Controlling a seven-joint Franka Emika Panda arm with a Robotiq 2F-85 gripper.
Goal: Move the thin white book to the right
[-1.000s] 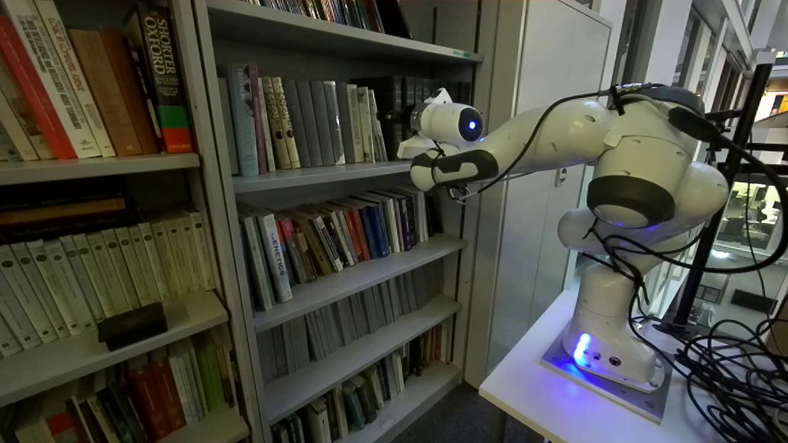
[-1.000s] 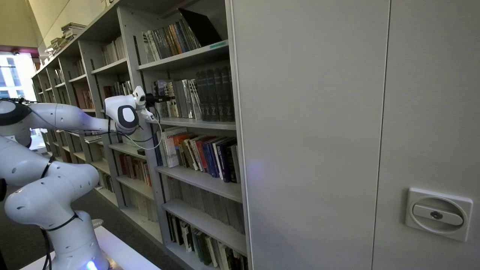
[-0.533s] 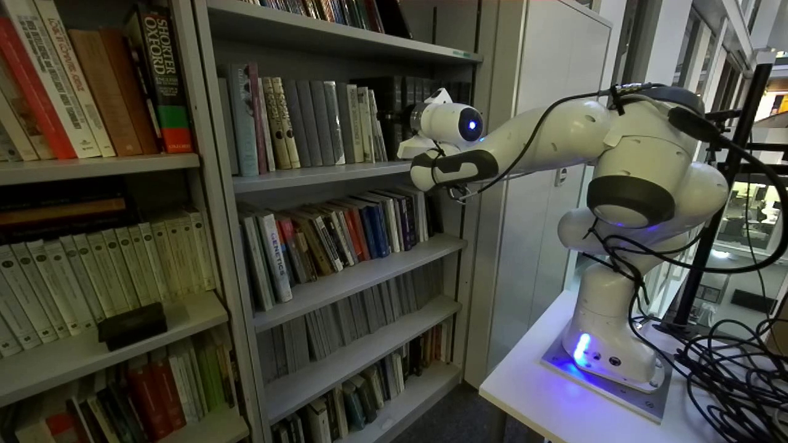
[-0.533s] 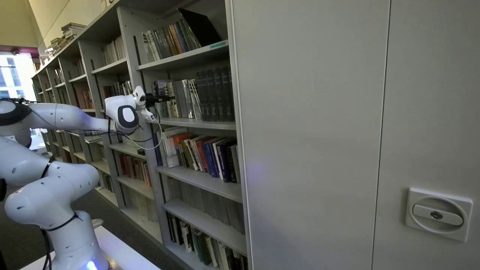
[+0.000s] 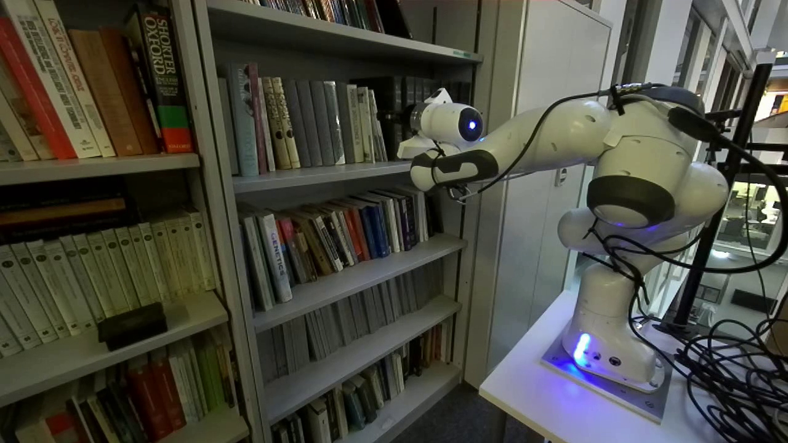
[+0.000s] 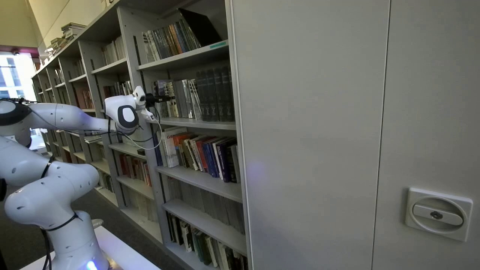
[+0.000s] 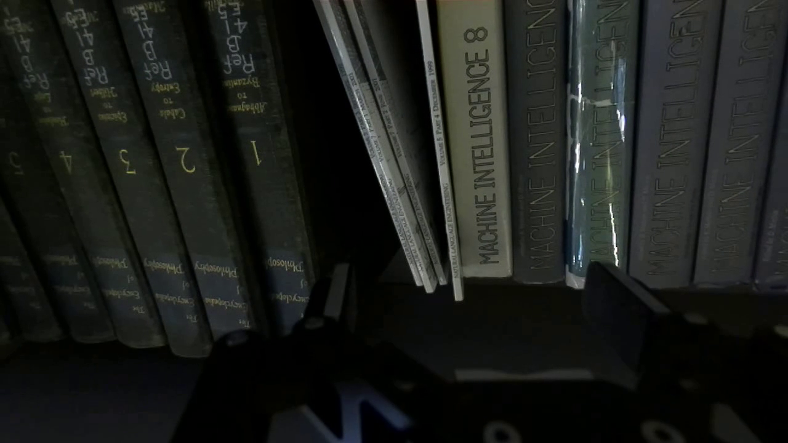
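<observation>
Several thin white books stand between thick spines on the upper shelf; I cannot tell which is the one meant. In the wrist view, which is upside down, one thin white book (image 7: 440,154) leans slightly beside a cream volume (image 7: 477,141), and a leaning group of thin white spines (image 7: 385,160) stands apart from it. Their tops lie ahead of the span between my fingers. My gripper (image 7: 472,292) is open wide, nothing between its pads. In an exterior view the thin white spines (image 5: 373,126) show left of the gripper (image 5: 386,117); in an exterior view the dark gripper (image 6: 169,98) points into the shelf.
Black encyclopaedia volumes (image 7: 178,172) stand across a dark gap from the leaning white spines. Grey volumes (image 7: 671,154) are packed on the opposite side. The shelf board (image 5: 320,177) runs below the books, with another board (image 5: 345,34) above. A cabinet door (image 6: 307,131) adjoins the bookcase.
</observation>
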